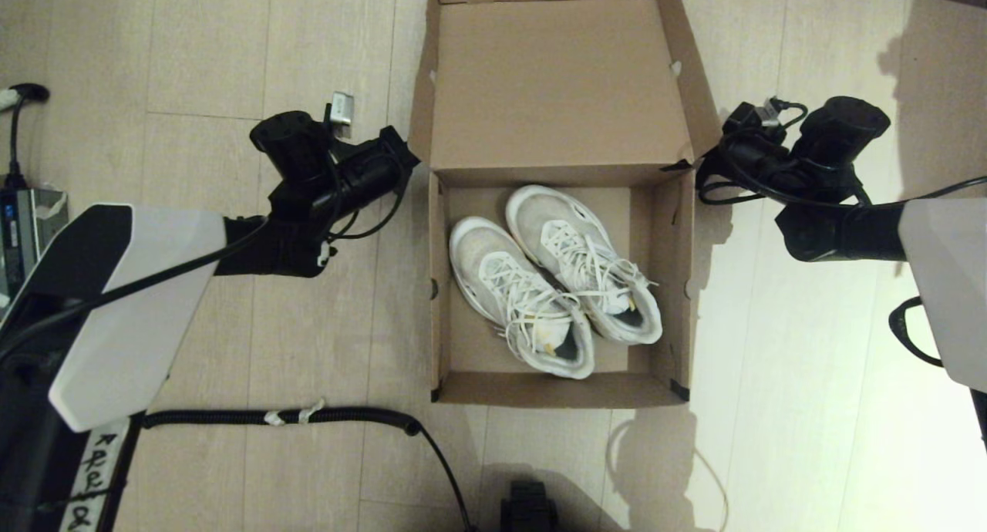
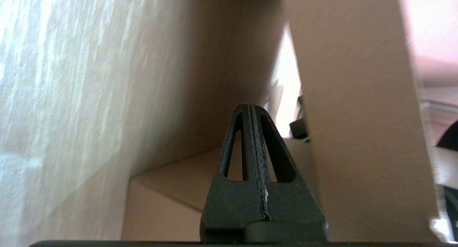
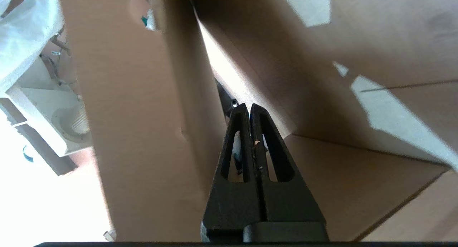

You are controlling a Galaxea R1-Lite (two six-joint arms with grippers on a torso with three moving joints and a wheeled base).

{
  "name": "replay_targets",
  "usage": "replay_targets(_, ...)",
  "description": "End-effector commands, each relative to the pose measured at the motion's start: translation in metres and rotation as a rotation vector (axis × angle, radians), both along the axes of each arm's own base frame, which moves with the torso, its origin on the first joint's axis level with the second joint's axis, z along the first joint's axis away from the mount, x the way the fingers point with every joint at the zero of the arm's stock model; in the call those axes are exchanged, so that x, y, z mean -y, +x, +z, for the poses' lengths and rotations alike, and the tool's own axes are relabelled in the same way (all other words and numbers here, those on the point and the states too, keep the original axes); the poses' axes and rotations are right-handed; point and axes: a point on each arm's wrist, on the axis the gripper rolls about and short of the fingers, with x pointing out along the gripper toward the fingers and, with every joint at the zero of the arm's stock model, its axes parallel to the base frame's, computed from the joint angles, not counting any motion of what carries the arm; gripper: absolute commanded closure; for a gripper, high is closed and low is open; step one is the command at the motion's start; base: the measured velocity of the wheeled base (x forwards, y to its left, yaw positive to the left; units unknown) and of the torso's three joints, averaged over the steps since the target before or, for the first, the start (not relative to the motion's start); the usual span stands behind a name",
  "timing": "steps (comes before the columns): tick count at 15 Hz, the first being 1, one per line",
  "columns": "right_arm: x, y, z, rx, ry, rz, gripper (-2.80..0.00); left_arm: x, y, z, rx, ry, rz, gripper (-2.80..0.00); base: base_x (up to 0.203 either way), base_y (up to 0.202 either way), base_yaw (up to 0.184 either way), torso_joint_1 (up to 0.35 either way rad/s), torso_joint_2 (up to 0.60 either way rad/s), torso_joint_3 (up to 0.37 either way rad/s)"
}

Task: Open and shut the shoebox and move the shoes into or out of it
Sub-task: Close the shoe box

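1. Box (image 1: 557, 285) open at centre, lid (image 1: 559, 81) back at 12; shoes (image 1: 555, 281) inside
2. Left gripper (image 1: 405, 160) at 9, right gripper (image 1: 705, 166) at 3, both w/ fingers together at hinge corners
3. Push lid evenly, both sides in sync

The shoebox (image 1: 555, 85) is plain brown cardboard, matt and smooth, with its lid flap open toward 12 o'clock and black tape at the corners at 5 and 7 o'clock. Inside, the shoes (image 1: 555, 277) look like white woven mesh with cloth laces and dull rubbery soles. The floor (image 1: 200, 54) at 9 o'clock shows pale wood-grain planks with a soft sheen. The left gripper (image 2: 251, 109) and right gripper (image 3: 249, 107) are black plastic with a fine grainy, matt texture. The arm shells (image 1: 116, 301) are smooth white plastic.
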Motion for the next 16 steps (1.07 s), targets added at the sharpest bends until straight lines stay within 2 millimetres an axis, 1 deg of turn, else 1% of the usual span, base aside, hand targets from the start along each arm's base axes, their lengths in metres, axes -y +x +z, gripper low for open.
replay_targets(1,-0.001,0.003,-0.006,-0.011,0.003,0.008,0.00,0.000,0.001,-0.001,-0.001,-0.008,-0.008,0.00,0.000,0.000,0.000,0.000,0.00,0.000)
replay_targets(3,-0.001,0.001,-0.002,0.000,0.011,0.013,0.00,0.000,0.000,-0.001,0.004,-0.010,-0.008,0.00,0.000,0.000,0.000,0.000,0.00,0.000)
replay_targets(5,-0.001,-0.003,0.006,0.007,0.043,0.032,0.00,0.001,-0.002,0.004,0.012,-0.013,-0.011,0.00,0.000,0.000,0.000,0.000,0.00,0.000)
replay_targets(9,0.000,-0.010,0.019,0.027,0.060,0.038,0.00,0.009,-0.004,0.003,0.026,-0.016,-0.025,0.00,0.000,0.000,0.000,0.000,0.00,0.000)
replay_targets(13,-0.001,-0.017,0.030,0.054,0.076,0.053,0.00,0.008,-0.007,0.010,0.043,-0.023,-0.025,0.00,0.000,0.000,0.000,0.000,0.00,0.000)
replay_targets(16,-0.001,-0.023,0.040,0.060,0.091,0.066,0.00,0.008,-0.013,0.020,0.064,-0.027,-0.028,0.00,0.000,0.000,0.000,0.000,0.00,0.000)
